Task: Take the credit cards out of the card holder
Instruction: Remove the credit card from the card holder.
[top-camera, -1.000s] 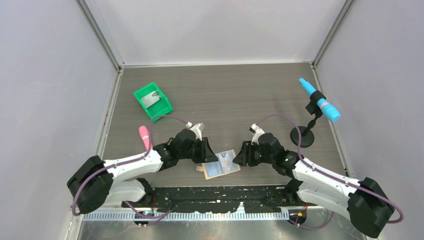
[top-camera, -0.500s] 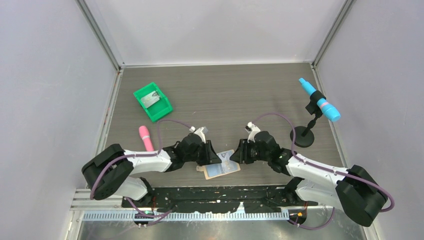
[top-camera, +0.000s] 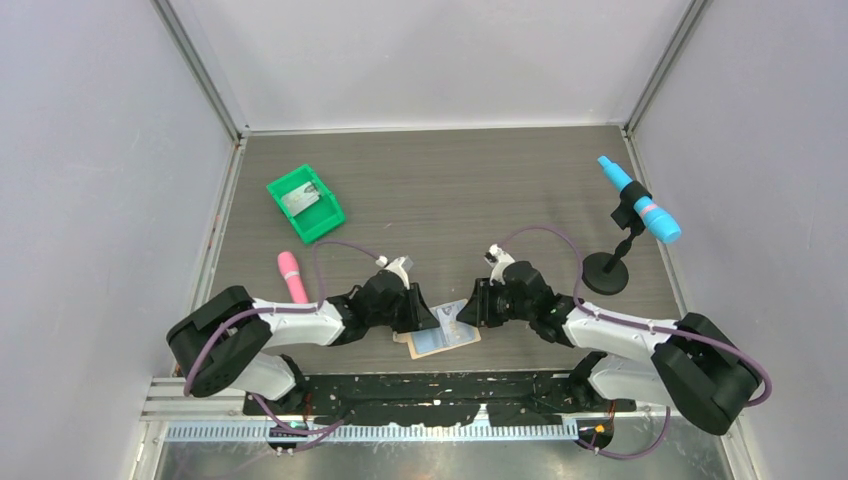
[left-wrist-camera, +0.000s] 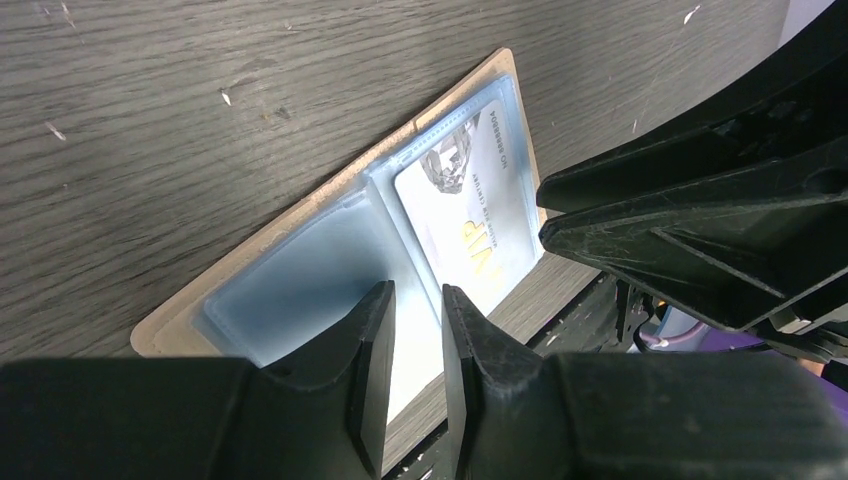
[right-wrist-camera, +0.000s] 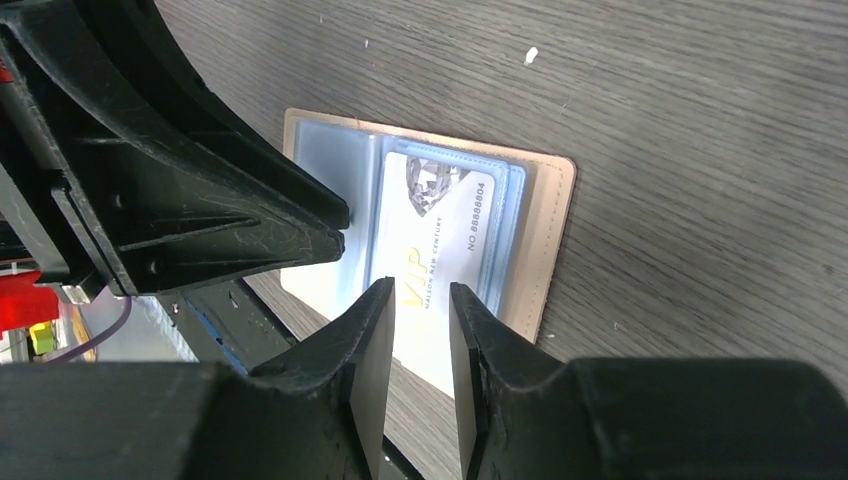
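The card holder (top-camera: 443, 340) lies open and flat near the table's front edge, tan with blue inner panels (left-wrist-camera: 290, 290). A pale credit card (left-wrist-camera: 470, 225) printed "VIP" sits in its right-hand pocket and lies within the holder's near edge (right-wrist-camera: 440, 220). My left gripper (top-camera: 428, 320) is low over the holder's left panel, jaws a narrow gap apart with nothing between them (left-wrist-camera: 415, 300). My right gripper (top-camera: 466, 314) faces it from the right, just over the card, jaws also narrowly apart and empty (right-wrist-camera: 420, 295). The holder's tan edge (right-wrist-camera: 550, 230) shows beside the card.
A green bin (top-camera: 305, 203) with a grey item stands at the back left. A pink object (top-camera: 290, 275) lies just behind my left arm. A blue tool on a black stand (top-camera: 638, 210) stands at the right. A black rail (top-camera: 440, 385) runs along the near edge.
Both arms have dropped lower and their grippers have closed in slightly on the holder from either side. The holder and card have not moved.
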